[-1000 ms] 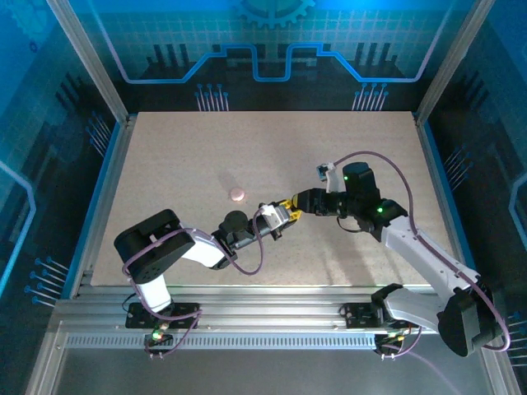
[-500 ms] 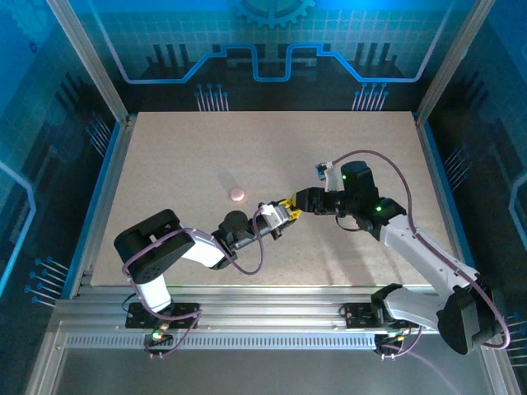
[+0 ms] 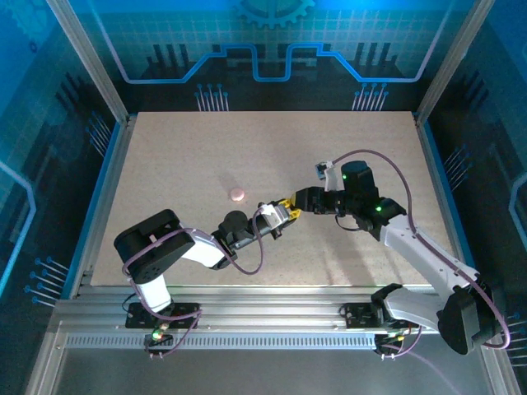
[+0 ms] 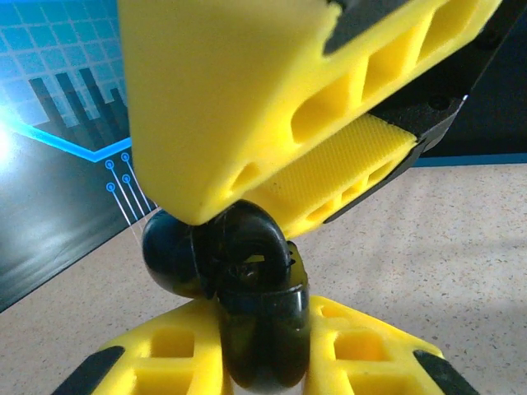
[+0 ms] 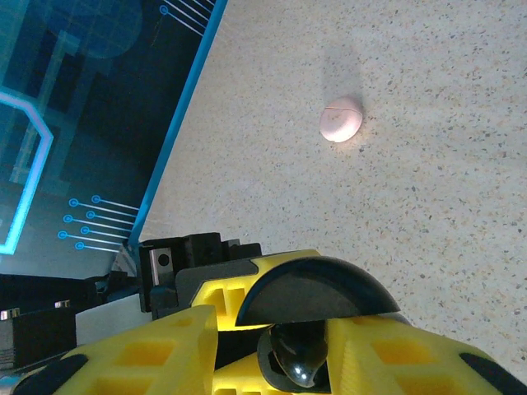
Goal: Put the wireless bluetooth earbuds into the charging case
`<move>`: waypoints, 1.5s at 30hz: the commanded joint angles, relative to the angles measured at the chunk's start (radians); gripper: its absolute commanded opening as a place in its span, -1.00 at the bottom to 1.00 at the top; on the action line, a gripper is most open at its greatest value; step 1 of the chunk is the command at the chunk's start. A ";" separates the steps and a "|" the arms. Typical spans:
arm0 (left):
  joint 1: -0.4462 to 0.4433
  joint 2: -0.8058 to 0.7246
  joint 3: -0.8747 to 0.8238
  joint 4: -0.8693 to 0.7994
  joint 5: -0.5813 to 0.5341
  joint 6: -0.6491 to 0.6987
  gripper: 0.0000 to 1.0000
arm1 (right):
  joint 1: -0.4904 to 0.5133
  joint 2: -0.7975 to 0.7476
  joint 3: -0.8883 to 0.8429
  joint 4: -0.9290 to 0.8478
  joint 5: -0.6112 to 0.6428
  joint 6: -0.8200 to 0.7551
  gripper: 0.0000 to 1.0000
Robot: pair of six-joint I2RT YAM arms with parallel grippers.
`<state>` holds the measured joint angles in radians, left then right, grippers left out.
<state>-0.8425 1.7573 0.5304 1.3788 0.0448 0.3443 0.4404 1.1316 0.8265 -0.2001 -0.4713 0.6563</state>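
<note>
Over the middle of the table my two grippers meet tip to tip. My left gripper (image 3: pixel 284 212) (image 4: pixel 263 350) is shut on the lower half of a small black charging case (image 4: pixel 262 329), held in the air with its domed lid (image 5: pixel 317 292) hinged open. My right gripper (image 3: pixel 299 203) (image 5: pixel 306 366) is part open at a glossy black earbud (image 5: pixel 300 360), right at the case's mouth under the lid. In the left wrist view the right gripper's yellow fingers (image 4: pixel 222 107) press down from above onto a black rounded piece (image 4: pixel 247 251) on top of the case. I cannot tell whether the earbud sits in its socket.
A pink round pebble-like case (image 3: pixel 237 194) (image 5: pixel 340 120) lies shut on the speckled beige table (image 3: pixel 189 156), left of and beyond the grippers. Aluminium frame posts (image 3: pixel 90 62) and blue panels close in the sides and back.
The right wrist has edged very slightly to the left. Both grippers stay joined at the case, the left with the same grip.
</note>
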 commanded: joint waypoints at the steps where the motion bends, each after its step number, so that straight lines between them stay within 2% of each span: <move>1: -0.010 -0.012 0.006 0.023 0.011 0.024 -0.74 | 0.025 -0.027 0.019 0.019 -0.053 0.005 -0.23; 6: -0.010 -0.012 0.003 0.022 0.010 0.025 -0.74 | 0.014 -0.042 0.006 0.051 -0.107 -0.015 -0.19; 13: -0.010 -0.016 0.002 0.022 0.010 0.027 -0.74 | -0.012 -0.056 0.031 -0.038 -0.121 -0.078 -0.18; 20: -0.011 -0.017 -0.003 0.023 0.006 0.029 -0.74 | -0.056 -0.100 0.047 -0.144 -0.071 -0.122 -0.15; 29: -0.010 -0.022 -0.046 0.023 -0.015 0.000 -0.75 | -0.135 -0.101 0.152 -0.432 0.038 -0.283 -0.14; 38: -0.010 -0.028 -0.100 0.023 -0.033 -0.010 -0.76 | -0.229 0.037 0.239 -0.604 0.162 -0.409 -0.13; 45: -0.002 -0.022 -0.132 0.023 -0.055 0.007 -0.76 | -0.241 0.193 0.327 -0.683 0.252 -0.463 -0.13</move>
<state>-0.8474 1.7573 0.4129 1.3830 0.0101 0.3428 0.2146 1.2934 1.1076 -0.8089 -0.2775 0.2413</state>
